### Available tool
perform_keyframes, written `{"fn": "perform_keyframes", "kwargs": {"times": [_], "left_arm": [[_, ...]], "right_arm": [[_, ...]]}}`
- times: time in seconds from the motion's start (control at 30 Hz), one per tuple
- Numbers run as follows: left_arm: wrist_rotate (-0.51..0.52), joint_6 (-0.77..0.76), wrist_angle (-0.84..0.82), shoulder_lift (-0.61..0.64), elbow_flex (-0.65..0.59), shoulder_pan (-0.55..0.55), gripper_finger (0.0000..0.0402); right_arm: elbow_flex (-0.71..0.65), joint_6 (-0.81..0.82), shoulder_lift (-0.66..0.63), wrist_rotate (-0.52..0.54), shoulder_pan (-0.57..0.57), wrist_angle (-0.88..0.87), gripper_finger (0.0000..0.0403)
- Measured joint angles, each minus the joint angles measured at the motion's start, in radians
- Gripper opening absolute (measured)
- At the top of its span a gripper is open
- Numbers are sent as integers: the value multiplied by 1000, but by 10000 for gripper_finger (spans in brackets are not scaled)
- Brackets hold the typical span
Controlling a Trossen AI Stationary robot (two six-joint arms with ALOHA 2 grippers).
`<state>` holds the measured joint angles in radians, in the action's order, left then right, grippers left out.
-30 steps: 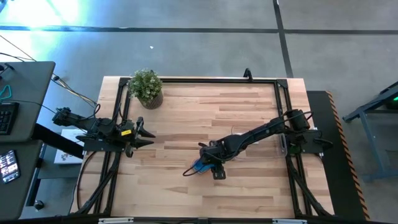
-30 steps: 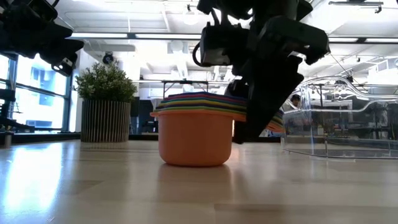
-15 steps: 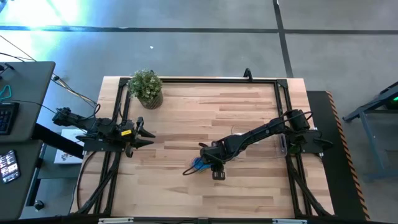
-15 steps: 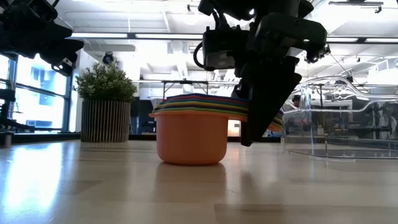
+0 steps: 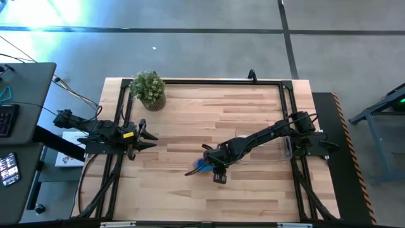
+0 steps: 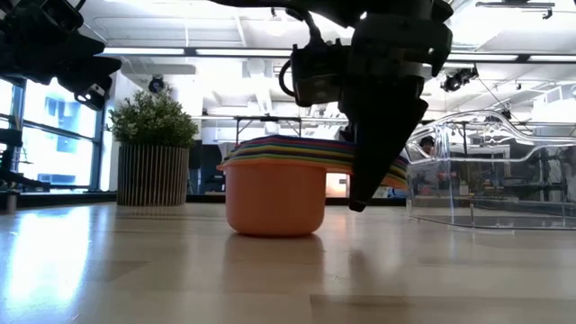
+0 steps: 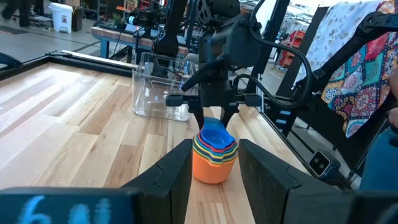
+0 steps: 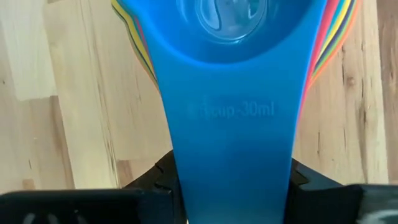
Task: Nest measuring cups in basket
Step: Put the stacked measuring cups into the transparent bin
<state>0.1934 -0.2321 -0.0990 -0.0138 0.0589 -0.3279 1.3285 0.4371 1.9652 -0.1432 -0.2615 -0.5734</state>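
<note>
The measuring cups sit nested in one stack, orange outermost and blue innermost, at the table's middle. Their flat handles fan out together on one side. My right gripper is over those handles and shut on them. The basket, a clear tub, stands near the table's right edge, apart from the stack. My left gripper waits open at the table's left edge, pointing at the stack. My right gripper pinches the bunched handles between its two fingers, the blue handle uppermost. The fingers slant down from above, at the side of the stack toward the basket. The stack stays upright; whether its orange base touches the table I cannot tell.
A potted plant stands at the far left corner. A black frame runs along the table's edges. Bare wood lies between the stack and the basket and all along the near side.
My right gripper has tipped more upright and edged toward the table's left. The cup stack has gone with it, shifting a little left, and its base shows slightly higher in the low view. My left arm has kept still.
</note>
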Motion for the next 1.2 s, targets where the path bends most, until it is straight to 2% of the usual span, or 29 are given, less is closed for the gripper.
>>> {"fn": "perform_keyframes", "kwargs": {"times": [0.53,1.2], "left_arm": [[0,0,0,0,0,0,122],[0,0,0,0,0,0,122]], "right_arm": [[0,132,-20,59,-1,32,122],[0,161,-44,109,-1,40,120]]}}
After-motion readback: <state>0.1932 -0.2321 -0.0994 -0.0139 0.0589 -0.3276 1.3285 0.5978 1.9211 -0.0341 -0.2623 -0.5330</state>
